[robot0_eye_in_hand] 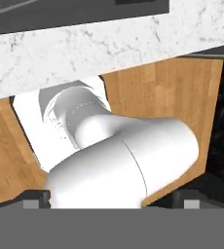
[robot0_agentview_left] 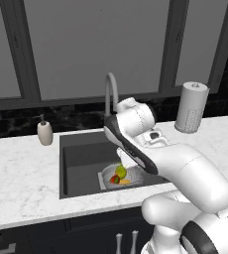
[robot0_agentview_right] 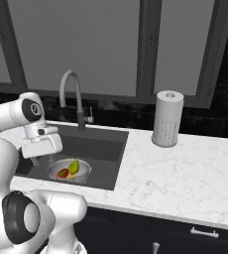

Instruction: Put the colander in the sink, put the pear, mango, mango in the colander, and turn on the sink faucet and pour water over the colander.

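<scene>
Three fruits: we see a yellow-green pear (robot0_agentview_left: 121, 171), a red-and-green oval mango (robot0_agentview_right: 62, 173) and an orange-yellow mango (robot0_agentview_left: 124, 181) piled in the bowl.
Colander: our round silvery perforated metal colander (robot0_agentview_right: 83, 172) sits inside the dark grey recessed sink (robot0_agentview_left: 81, 161).
Faucet: the slim grey gooseneck tap (robot0_agentview_right: 72, 96) arches behind the basin.
Gripper: our two-finger gripper (robot0_eye_in_hand: 112, 200) shows dark fingertips (robot0_eye_in_hand: 36, 197) spread wide, holding nothing.
Counter: white marble worktop (robot0_agentview_right: 185, 173) carries a paper towel roll (robot0_agentview_right: 166, 119) and a soap pump bottle (robot0_agentview_left: 45, 132).

White marble counter (robot0_agentview_right: 185, 173), grey windows (robot0_agentview_left: 96, 44)
</scene>
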